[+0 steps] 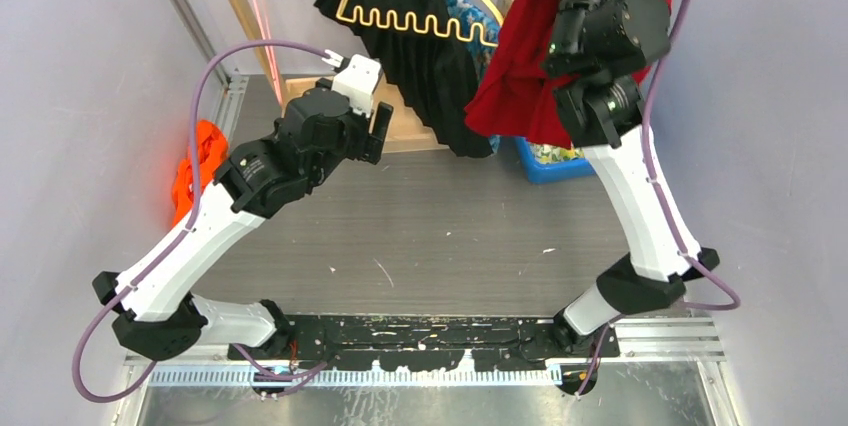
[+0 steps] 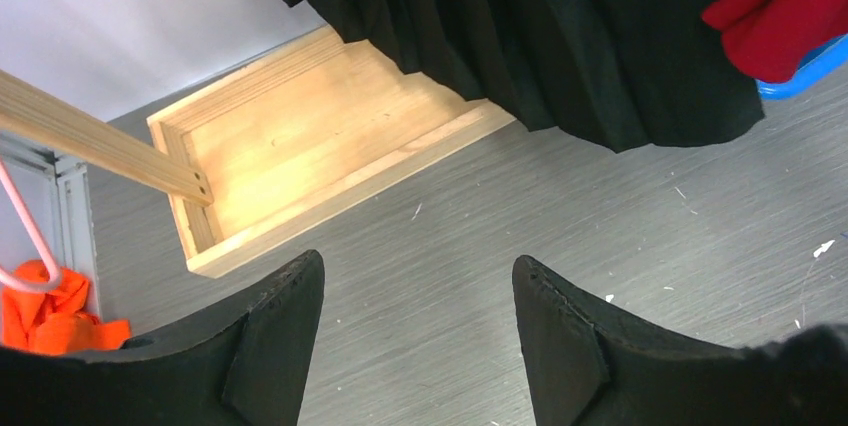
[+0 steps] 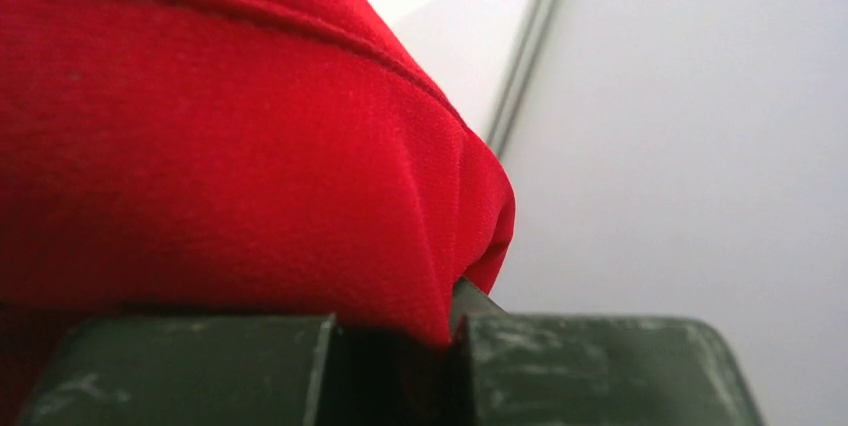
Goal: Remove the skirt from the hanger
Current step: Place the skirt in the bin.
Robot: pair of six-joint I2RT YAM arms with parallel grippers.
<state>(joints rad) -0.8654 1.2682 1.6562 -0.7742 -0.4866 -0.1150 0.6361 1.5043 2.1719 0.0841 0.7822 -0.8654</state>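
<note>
Bright, even light; soft shadows; glare on near metal strip (image 1: 430,401); right wrist view soft-focus.

Red cloth (image 3: 230,136) tight between the dark green fingers (image 3: 600,371).

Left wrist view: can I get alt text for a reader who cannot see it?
The open left gripper hovers over a grey wood-grain table, holding nothing. Across the top hangs black pleated cloth, near a shallow wooden tray; red cloth shows at upper right, orange cloth at lower left.
</note>
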